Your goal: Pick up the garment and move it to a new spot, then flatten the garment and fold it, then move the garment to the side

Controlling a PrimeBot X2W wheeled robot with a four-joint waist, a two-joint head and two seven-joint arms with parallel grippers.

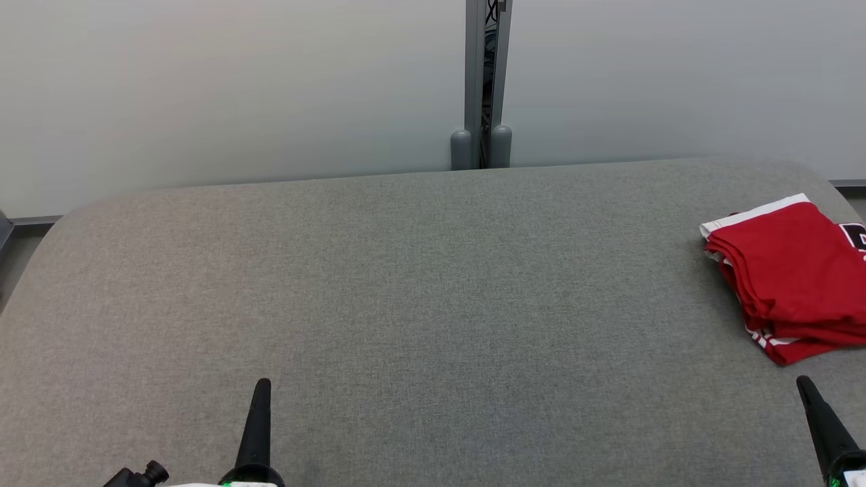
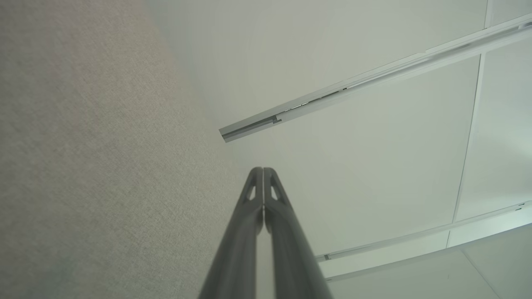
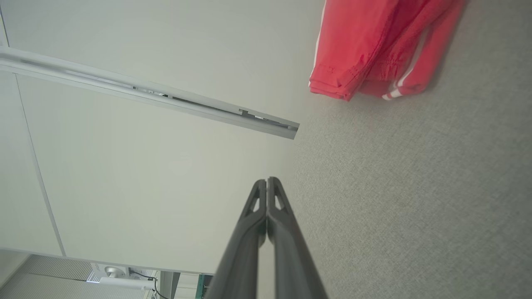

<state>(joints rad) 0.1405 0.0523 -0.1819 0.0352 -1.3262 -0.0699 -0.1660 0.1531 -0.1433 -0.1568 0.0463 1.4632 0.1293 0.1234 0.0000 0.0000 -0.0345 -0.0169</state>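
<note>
The garment (image 1: 791, 277) is red with white stripes and lies folded in a neat stack at the right edge of the grey fabric table (image 1: 406, 284). In the right wrist view the garment (image 3: 374, 45) shows at the top, well beyond the fingertips. My left gripper (image 1: 262, 387) rests shut near the front edge, left of centre, holding nothing. In the left wrist view the left gripper (image 2: 263, 170) has its tips pressed together. My right gripper (image 1: 803, 383) is shut at the lower right, just in front of the garment and apart from it. Its tips (image 3: 266, 181) meet with nothing between them.
A pale wall runs behind the table, with a grey metal post (image 1: 482, 81) at its middle. The table's far corners are rounded. A strip of floor (image 1: 20, 250) shows at the far left.
</note>
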